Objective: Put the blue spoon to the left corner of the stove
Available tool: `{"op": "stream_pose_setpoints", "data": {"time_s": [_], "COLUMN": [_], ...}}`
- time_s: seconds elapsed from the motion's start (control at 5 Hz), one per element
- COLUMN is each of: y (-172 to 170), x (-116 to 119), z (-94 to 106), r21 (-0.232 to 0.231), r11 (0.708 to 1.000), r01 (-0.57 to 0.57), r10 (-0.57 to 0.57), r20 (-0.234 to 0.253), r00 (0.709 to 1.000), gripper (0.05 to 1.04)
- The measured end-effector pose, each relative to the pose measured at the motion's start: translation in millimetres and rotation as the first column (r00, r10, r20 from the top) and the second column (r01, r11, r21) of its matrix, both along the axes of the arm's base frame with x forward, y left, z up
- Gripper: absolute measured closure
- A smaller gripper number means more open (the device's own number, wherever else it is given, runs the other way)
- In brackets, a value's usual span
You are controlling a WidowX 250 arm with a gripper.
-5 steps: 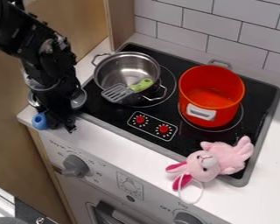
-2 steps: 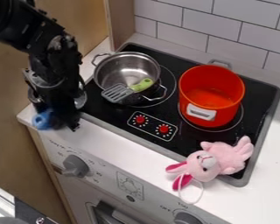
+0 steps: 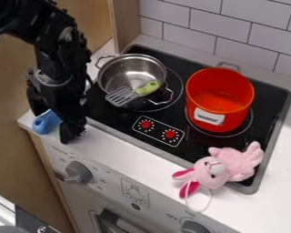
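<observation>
My gripper (image 3: pixel 70 126) hangs at the counter's left front, beside the front-left corner of the stove (image 3: pixel 111 131). The blue spoon (image 3: pixel 46 122) shows as a blue piece at the gripper's left, close to the counter's left edge. Its other end is hidden behind the black gripper, and I cannot tell whether it is held or lies on the counter.
A steel pot (image 3: pixel 134 68) with a green-handled spatula (image 3: pixel 122 96) stands at the stove's back left. To its right is a red pot (image 3: pixel 219 98). A pink plush rabbit (image 3: pixel 227 168) lies across the stove's front-right edge.
The arm and gripper have shifted a little to the right. More of the blue piece now shows and its visible shape has turned; the silvery parts beside the gripper are now mostly covered.
</observation>
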State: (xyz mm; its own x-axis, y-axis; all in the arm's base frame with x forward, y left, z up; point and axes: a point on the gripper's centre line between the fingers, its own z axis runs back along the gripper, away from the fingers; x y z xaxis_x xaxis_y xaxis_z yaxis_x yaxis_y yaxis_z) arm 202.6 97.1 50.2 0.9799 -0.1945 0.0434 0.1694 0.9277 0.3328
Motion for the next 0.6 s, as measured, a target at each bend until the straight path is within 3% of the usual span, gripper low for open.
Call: {"op": "stream_pose_setpoints", "data": {"time_s": [0.6], "y": [-1.2], "x": [-1.3], "z": [34.9], "r21": [0.019], "r11": [1.000], "r01": [0.004], "r10": [-0.003], "r20": [-0.036], "r00": [0.999], "gripper": [0.084]}}
